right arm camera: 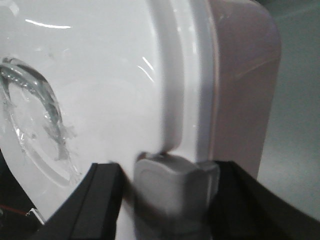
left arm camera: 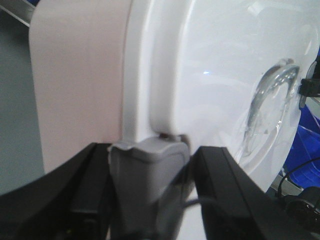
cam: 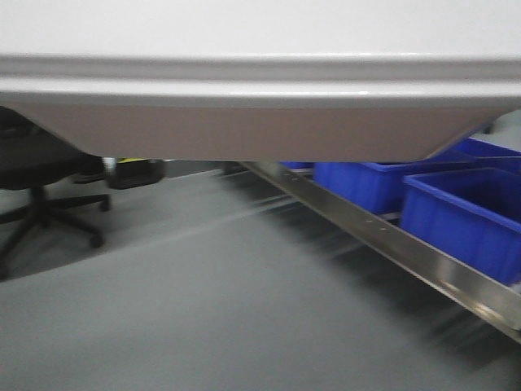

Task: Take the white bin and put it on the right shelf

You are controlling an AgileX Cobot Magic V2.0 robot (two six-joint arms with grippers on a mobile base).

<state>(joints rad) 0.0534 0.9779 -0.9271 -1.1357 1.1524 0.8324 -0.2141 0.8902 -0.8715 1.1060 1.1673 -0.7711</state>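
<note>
1. The white bin [cam: 260, 81] is off any support. It fills the top of the front view, with its lid rim across the full width and its pinkish wall below.
2. In the left wrist view, the left hand [left arm camera: 152, 155] pinches the bin by the grey latch [left arm camera: 147, 170] at bottom centre, with a black finger on either side of it.
3. In the right wrist view, the right hand [right arm camera: 167, 172] is pressed onto the matching latch [right arm camera: 172, 192] at the bin's other end, also at bottom centre. The taped window [right arm camera: 40, 110] shows at the left of that view.
4. The right shelf [cam: 391, 236] shows as a shiny steel rail running from the centre to the lower right of the front view. It lies below the bin. Blue bins [cam: 464, 216] sit behind it at the right.
5. The floor [cam: 203, 309] looks smeared, so I judge the step in hand to be carrying: the bin is grasped and lifted but not yet on the shelf.
6. The next move calls for swinging the load right over the rail while both hands keep level. It should come down on a bare stretch of shelf clear of the blue bins, and only then should the grips loosen.
</note>
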